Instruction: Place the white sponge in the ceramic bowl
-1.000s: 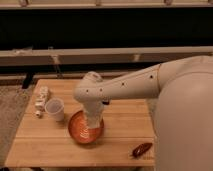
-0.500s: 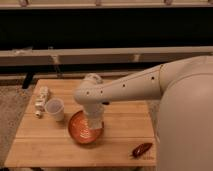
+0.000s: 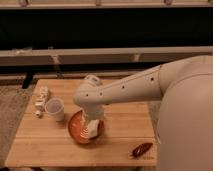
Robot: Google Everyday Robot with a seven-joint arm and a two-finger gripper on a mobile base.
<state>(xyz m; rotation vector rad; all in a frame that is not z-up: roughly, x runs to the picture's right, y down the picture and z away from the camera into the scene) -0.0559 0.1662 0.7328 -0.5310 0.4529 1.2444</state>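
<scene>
The orange-brown ceramic bowl (image 3: 74, 128) sits on the wooden table (image 3: 120, 135), left of centre and near the front. My white arm reaches in from the right and bends down over it. My gripper (image 3: 91, 128) points straight down into the bowl and covers much of its inside. I can make out the white sponge apart from the gripper's pale parts; it lies in the bowl just under them.
A white translucent cup (image 3: 55, 108) stands just left of the bowl. A cluster of small white blocky objects (image 3: 40, 100) lies at the table's left edge. A dark red-brown object (image 3: 141, 149) lies near the front right corner. A dark shelf runs behind the table.
The gripper has stayed down in the bowl, with only a very slight shift. The white sponge has gone from the gripper into the bowl. Nothing else has moved.
</scene>
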